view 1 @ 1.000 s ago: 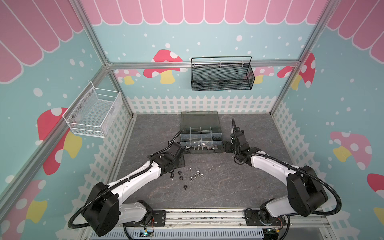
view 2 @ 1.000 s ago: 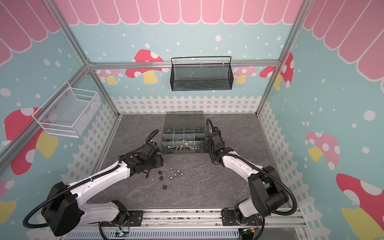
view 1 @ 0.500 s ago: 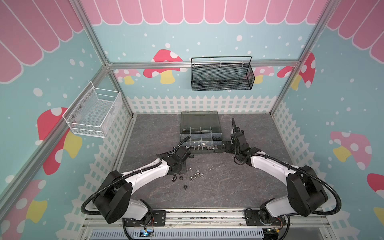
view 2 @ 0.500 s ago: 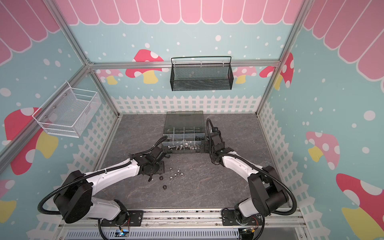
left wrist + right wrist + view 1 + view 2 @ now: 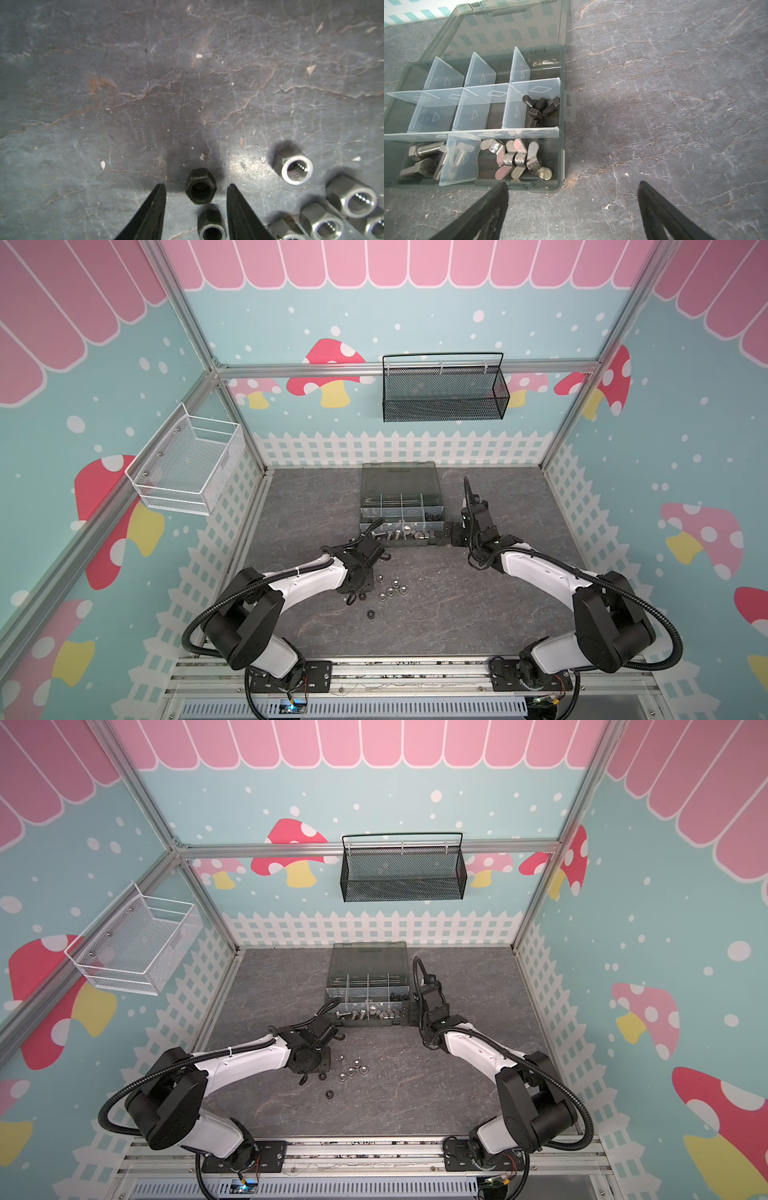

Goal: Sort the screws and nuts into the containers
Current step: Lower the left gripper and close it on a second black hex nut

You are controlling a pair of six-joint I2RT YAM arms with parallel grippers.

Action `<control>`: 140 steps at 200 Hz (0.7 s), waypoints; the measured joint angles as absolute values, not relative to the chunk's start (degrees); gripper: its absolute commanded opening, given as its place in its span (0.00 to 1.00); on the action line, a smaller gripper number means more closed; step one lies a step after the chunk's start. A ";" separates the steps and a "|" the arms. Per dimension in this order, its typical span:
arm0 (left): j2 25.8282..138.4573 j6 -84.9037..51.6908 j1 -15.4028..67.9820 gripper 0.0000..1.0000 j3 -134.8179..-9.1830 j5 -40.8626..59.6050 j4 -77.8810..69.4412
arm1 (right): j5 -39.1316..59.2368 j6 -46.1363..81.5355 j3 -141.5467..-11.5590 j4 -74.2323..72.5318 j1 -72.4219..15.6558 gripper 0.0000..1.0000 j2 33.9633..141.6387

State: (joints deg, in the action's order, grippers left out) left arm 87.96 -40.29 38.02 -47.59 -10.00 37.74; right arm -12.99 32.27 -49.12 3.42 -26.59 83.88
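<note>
Left gripper (image 5: 196, 185) part-open, straddling black nut (image 5: 201, 189), not touching; tips unclear in both top views. Right gripper (image 5: 572, 183) wide, 4 o'clock of organiser (image 5: 399, 479).

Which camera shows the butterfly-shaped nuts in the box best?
The right wrist view: the wing nuts lie close and sharp in a corner compartment. In both top views they are tiny glints; the left wrist view misses them.

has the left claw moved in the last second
Yes. The left claw has come away from the front edge of the organiser case, toward the near edge of the table, and now straddles a black nut.
</note>
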 measured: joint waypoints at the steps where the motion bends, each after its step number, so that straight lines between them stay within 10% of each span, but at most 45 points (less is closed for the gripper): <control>1: 88.01 -40.29 38.02 0.47 -47.59 -9.96 37.74 | -12.97 32.27 -49.12 3.42 -26.59 0.98 83.88; 140: 90.02 -40.25 38.02 0.35 -47.62 -9.21 37.41 | -13.02 32.27 -49.12 3.42 -26.59 0.98 83.88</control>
